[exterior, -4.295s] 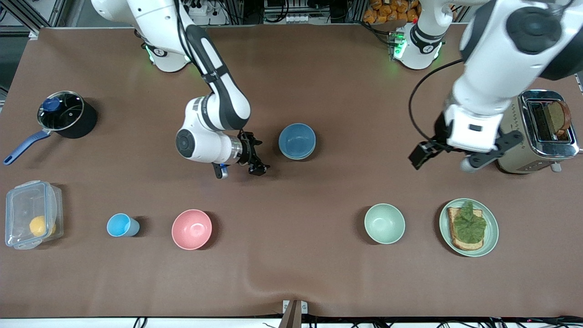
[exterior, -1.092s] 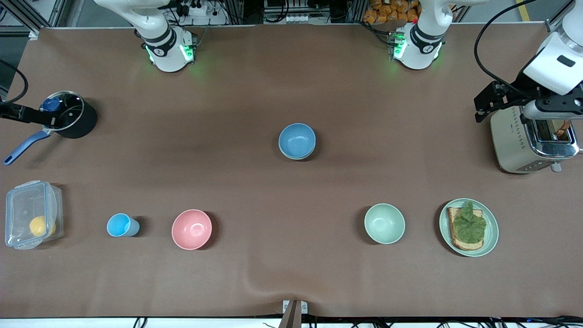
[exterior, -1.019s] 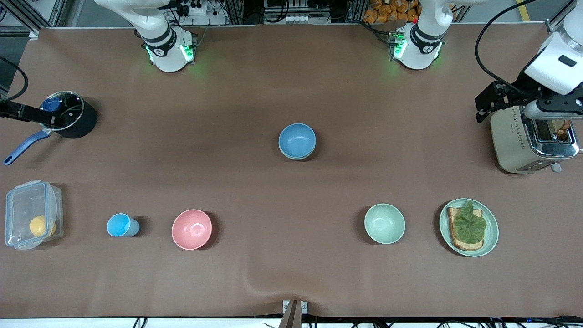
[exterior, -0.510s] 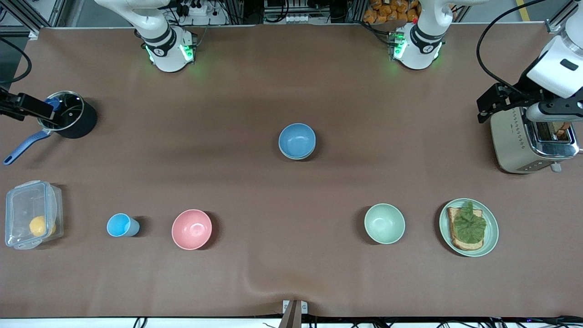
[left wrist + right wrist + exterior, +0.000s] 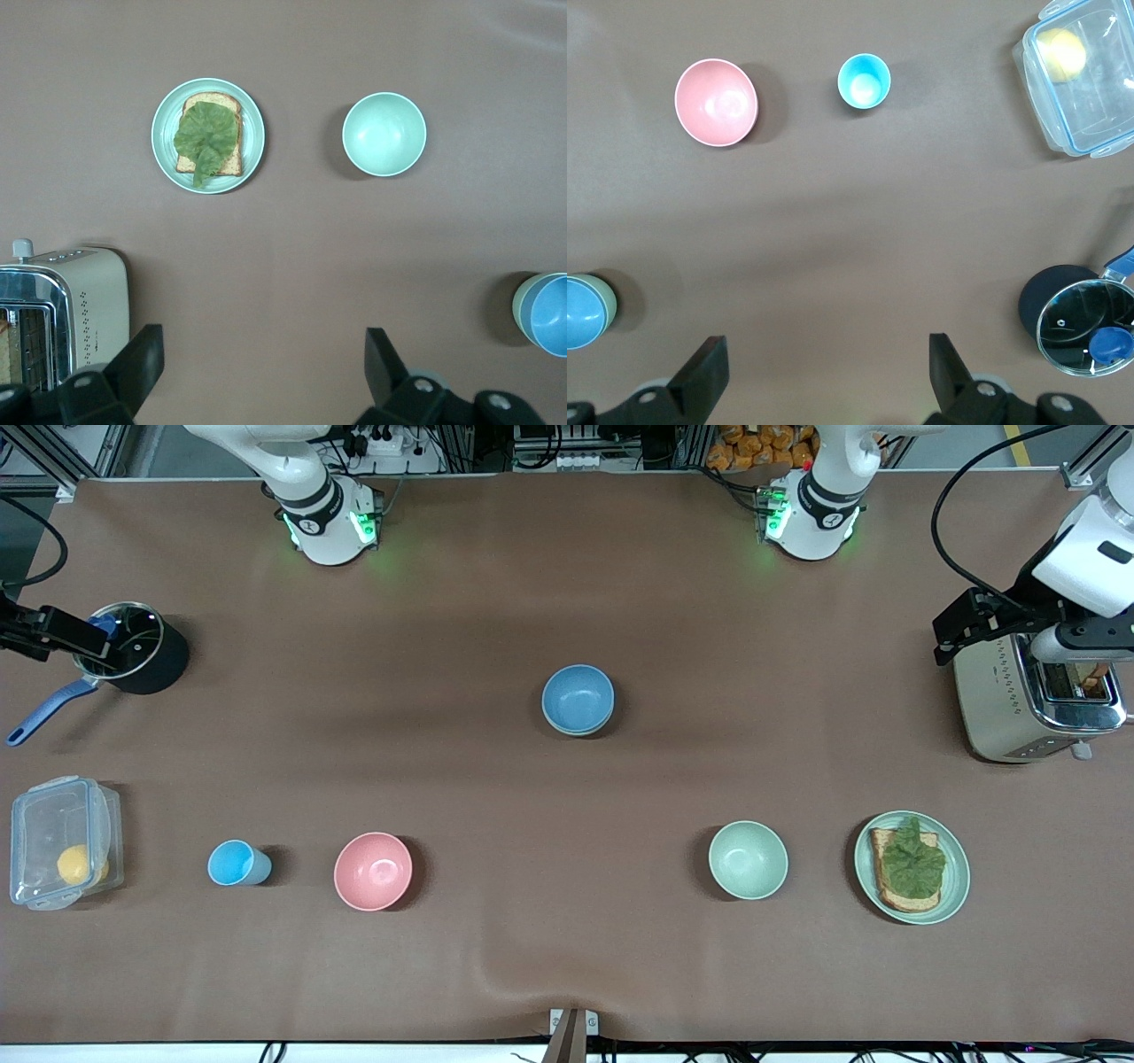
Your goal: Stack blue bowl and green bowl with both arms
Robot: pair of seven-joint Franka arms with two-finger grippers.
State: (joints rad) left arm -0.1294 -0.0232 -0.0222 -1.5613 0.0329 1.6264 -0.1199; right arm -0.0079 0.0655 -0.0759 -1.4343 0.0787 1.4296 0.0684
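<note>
The blue bowl (image 5: 578,699) is seen nested in the green bowl (image 5: 516,304), of which only a rim edge shows, at mid-table. The left gripper (image 5: 261,367), fingers spread and empty, hangs over the toaster (image 5: 1036,695); the right gripper (image 5: 824,372), likewise spread and empty, hangs over the pot (image 5: 131,648). The stack lies between them, seemingly about equally near to either arm, so no further grasp appears needed.
</note>
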